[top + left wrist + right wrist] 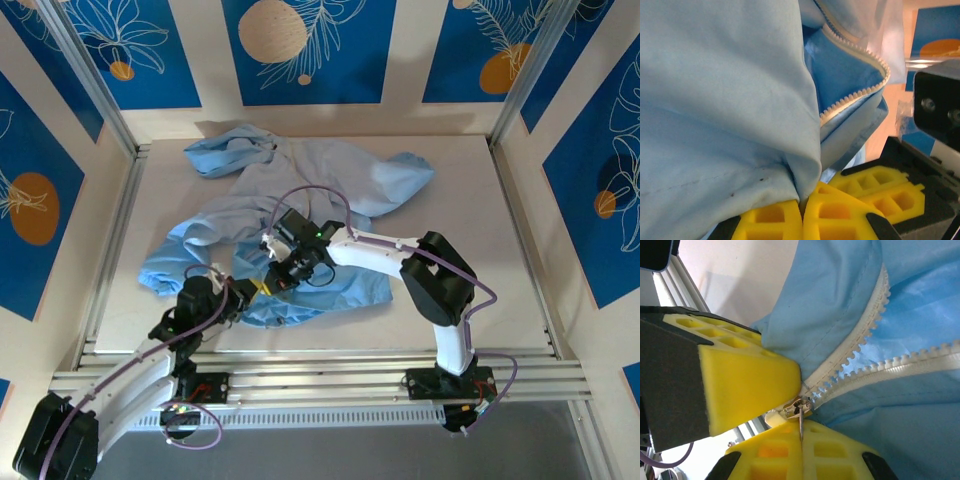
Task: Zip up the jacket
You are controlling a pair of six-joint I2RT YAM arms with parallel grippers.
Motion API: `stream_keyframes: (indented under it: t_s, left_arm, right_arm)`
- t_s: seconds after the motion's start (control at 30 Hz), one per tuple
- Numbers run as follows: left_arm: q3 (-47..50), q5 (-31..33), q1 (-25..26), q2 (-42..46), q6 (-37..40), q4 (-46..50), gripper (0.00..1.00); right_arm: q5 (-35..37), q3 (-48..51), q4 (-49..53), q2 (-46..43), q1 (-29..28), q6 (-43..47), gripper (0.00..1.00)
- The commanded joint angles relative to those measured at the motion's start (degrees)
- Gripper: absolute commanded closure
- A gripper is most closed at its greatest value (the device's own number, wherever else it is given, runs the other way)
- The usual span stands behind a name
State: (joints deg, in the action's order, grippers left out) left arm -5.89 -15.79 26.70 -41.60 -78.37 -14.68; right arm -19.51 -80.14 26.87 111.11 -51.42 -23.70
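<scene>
The light-blue jacket (300,200) lies crumpled across the table, its hem at the near side. In the left wrist view, my left gripper (802,204) is shut on a fold of the jacket (725,100) beside the white zipper teeth (855,92). My right gripper (801,432) is shut on the metal pull tab of the zipper slider (797,407) at the bottom of the zipper, where the two rows of teeth (875,315) still spread apart. From above, the left gripper (247,292) and right gripper (279,277) sit close together at the hem.
The table (480,250) is bare white to the right of the jacket. An aluminium rail (330,350) runs along the near edge. Patterned blue walls (590,170) enclose the sides and back. The left gripper's yellow finger (740,375) sits right beside the slider.
</scene>
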Motion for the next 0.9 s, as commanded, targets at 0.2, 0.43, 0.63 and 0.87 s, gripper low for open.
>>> stream_keyframes:
  t_s: [0.2, 0.43, 0.63, 0.87]
  left_arm:
    - [0.8, -7.0, 0.3, 10.6, 8.3, 18.0, 1.0]
    - [1.1, -9.1, 0.3, 15.2, 11.6, 24.4, 1.0]
    - [3.0, -8.4, 0.3, 16.1, 10.4, 19.5, 1.0]
    - [4.5, -6.5, 0.3, 13.6, 9.6, 11.4, 1.0]
  right_arm:
    - [3.3, -6.0, 6.7, 1.9, 1.3, 6.6, 1.0]
    - [5.6, -8.2, 9.8, 4.2, 2.4, 6.8, 1.0]
    - [7.4, -3.8, 4.4, -0.5, 1.4, 5.9, 0.79]
    - [10.5, 8.8, -4.1, -13.7, 3.8, -9.1, 0.51]
